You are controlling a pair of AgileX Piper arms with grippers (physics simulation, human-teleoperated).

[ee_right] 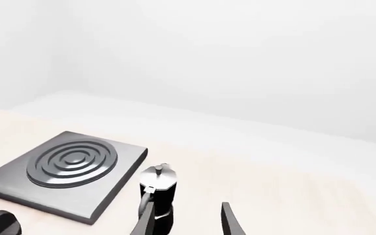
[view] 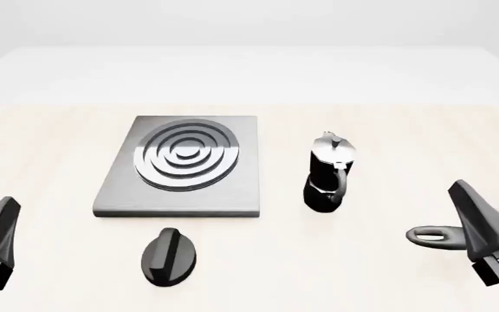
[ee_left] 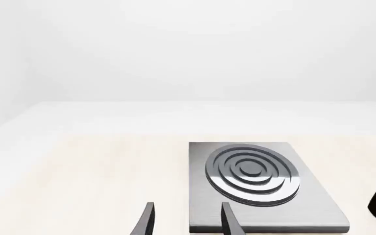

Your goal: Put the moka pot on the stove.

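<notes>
Grey metal stove (view: 180, 166) lies flat, burner bare. Moka pot (view: 329, 172) stands upright just right of it, handle toward arms, reachable. Right gripper (ee_right: 186, 218) and left gripper (ee_left: 186, 220): fingers parted, holding nothing.

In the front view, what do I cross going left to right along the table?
Left pincer → flat grey metal stove plate → black faceted moka pot with silver lid → right pincer.

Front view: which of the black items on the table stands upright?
The moka pot, right of the stove. The black oval knob lies low in front of it.
</notes>
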